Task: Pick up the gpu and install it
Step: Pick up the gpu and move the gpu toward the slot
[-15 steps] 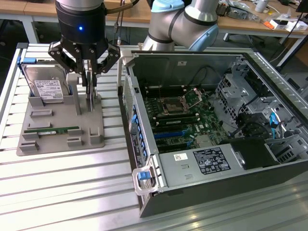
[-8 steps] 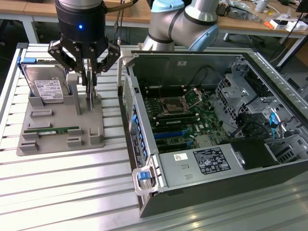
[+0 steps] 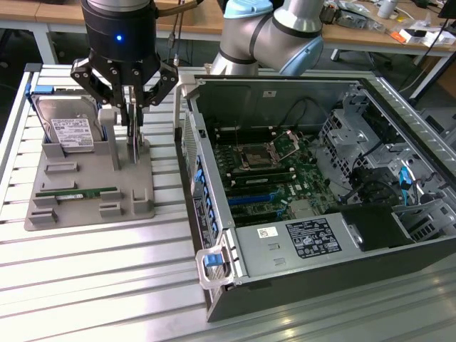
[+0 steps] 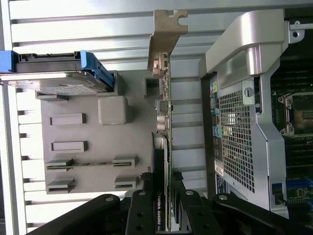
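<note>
My hand (image 3: 133, 146) sits low over the grey holder (image 3: 78, 210), fingers tight on both faces of the upright gpu (image 4: 164, 122). Close beside my hand, toward the exterior view's left, the hard drive (image 3: 71, 128) stands on edge in its slot and blocks that side. On the opposite side the computer case (image 3: 214, 235) rises near my hand, across a narrow strip of worktop (image 3: 107, 285). The case is open on top.

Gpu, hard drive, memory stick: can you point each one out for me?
gpu (image 4: 166, 117): wrist view, on its thin edge.
hard drive (image 3: 73, 133): exterior view, on its white label.
memory stick (image 3: 77, 192): exterior view, on its green middle.
</note>
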`<state>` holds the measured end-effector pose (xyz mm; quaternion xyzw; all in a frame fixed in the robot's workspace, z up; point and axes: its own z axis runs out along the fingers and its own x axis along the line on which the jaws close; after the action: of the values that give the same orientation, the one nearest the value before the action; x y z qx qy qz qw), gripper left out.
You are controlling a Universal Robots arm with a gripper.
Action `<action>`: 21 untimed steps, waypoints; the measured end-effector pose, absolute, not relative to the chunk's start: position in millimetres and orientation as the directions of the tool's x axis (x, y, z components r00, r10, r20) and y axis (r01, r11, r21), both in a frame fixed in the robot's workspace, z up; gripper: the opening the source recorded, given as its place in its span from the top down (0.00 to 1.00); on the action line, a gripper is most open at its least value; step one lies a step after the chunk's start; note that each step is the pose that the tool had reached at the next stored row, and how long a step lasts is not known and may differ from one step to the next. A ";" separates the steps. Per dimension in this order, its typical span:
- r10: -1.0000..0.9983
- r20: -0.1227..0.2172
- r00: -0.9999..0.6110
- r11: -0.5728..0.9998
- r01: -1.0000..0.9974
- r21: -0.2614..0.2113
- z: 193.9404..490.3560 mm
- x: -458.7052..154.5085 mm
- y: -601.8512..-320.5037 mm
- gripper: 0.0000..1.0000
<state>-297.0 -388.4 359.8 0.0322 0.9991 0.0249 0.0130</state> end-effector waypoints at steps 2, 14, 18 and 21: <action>0.065 -0.024 -0.998 0.997 0.064 0.051 359.8 -297.0 -388.4 0.74; 0.065 -0.024 -0.998 0.997 0.064 0.052 364.9 -297.0 -388.6 0.74; 0.065 -0.024 -0.998 0.997 0.064 0.052 367.4 -297.0 -388.6 0.74; 0.065 -0.024 -0.998 0.997 0.064 0.053 369.2 -297.0 -388.6 0.74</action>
<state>-297.0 -388.6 369.2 0.0322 0.9991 0.0259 0.0130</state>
